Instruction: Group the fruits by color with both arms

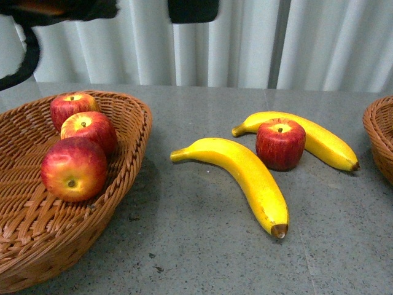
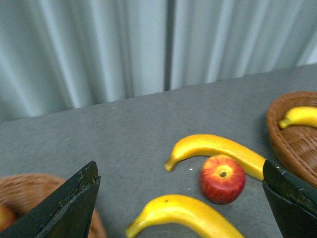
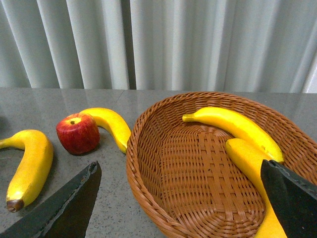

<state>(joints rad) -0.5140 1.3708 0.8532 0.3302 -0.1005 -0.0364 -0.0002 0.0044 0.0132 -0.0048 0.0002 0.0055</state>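
Three red apples [image 1: 75,167] lie in the left wicker basket [image 1: 132,132]. A fourth apple [image 1: 280,143] stands on the table between two yellow bananas, the near one [image 1: 245,175] and the far one [image 1: 322,140]. My left gripper [image 2: 179,171] is open and empty, high above this apple [image 2: 222,178] and the bananas [image 2: 218,148]. My right gripper [image 3: 179,168] is open and empty over the right basket [image 3: 148,129], which holds two more bananas [image 3: 233,124]. Only black arm parts [image 1: 193,9] show at the top of the front view.
The grey stone table [image 1: 202,246] runs back to a white pleated curtain [image 1: 245,43]. The right basket's rim [image 1: 377,138] shows at the right edge of the front view. The left basket's corner [image 2: 29,186] shows in the left wrist view.
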